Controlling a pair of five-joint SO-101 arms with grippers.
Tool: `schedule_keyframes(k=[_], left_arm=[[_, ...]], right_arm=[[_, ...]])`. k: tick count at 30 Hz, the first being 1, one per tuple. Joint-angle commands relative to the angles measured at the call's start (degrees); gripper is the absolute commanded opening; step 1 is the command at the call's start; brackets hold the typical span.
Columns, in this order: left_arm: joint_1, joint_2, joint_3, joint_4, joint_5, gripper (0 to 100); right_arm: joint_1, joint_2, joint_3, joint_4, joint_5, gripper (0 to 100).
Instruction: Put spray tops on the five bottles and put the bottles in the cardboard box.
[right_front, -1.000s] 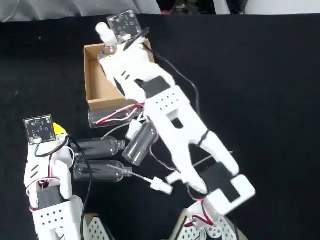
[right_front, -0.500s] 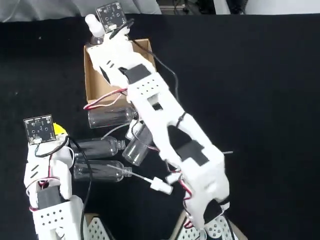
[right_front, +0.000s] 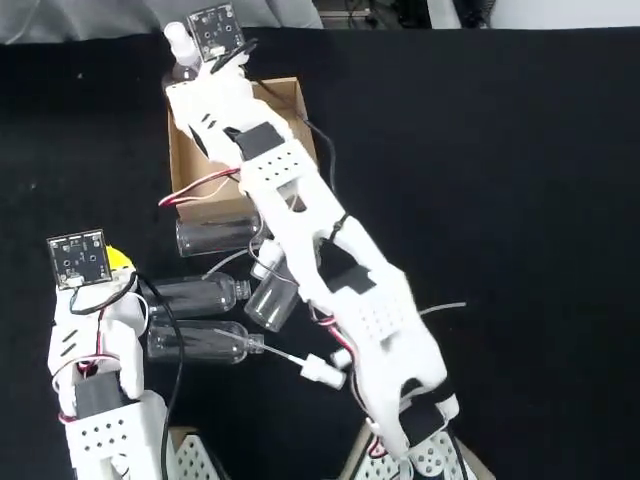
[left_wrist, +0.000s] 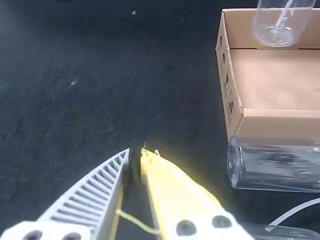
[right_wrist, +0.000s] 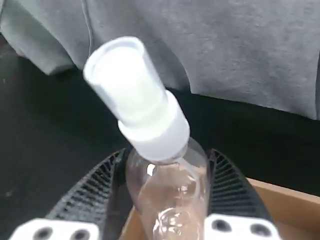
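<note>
My right gripper (right_front: 190, 62) is shut on a clear bottle (right_wrist: 167, 200) with a white spray top (right_wrist: 135, 100), and holds it upright over the far left corner of the cardboard box (right_front: 192, 165). In the left wrist view the bottle's base (left_wrist: 276, 22) hangs above the box's (left_wrist: 270, 75) far wall. Several clear bottles without tops lie on the black table in front of the box, such as one (right_front: 215, 235) against the box's near wall and another (right_front: 195, 295) below it. My left gripper (left_wrist: 137, 160) sits shut and empty at the near left (right_front: 112, 262).
A loose spray top (right_front: 322, 373) with its tube lies by the right arm's base. Grey cloth (right_wrist: 225, 45) hangs past the table's far edge. The right arm stretches diagonally over the lying bottles. The table's right half is bare black.
The right arm has stretched out and carried the capped bottle up and left, from above the box's far wall toward its far left corner. The left arm has not moved.
</note>
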Motion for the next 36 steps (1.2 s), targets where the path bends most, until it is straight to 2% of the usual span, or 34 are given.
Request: schedule_keyframes(k=[1,17,36], left_arm=[[-0.6,-0.5,-0.8,-1.3,0.2,3],[-0.6,-0.5,-0.8,-1.1,0.2,3],[-0.6,-0.5,-0.7,-1.1,0.2,3]], right_arm=[[-0.5,2.2,-9.5,-2.0,-1.8,16.0],[-0.5,29.3,-42.2,-1.6,-1.6,15.9],[-0.5,34.1,-43.4,2.1,-1.5,16.0]])
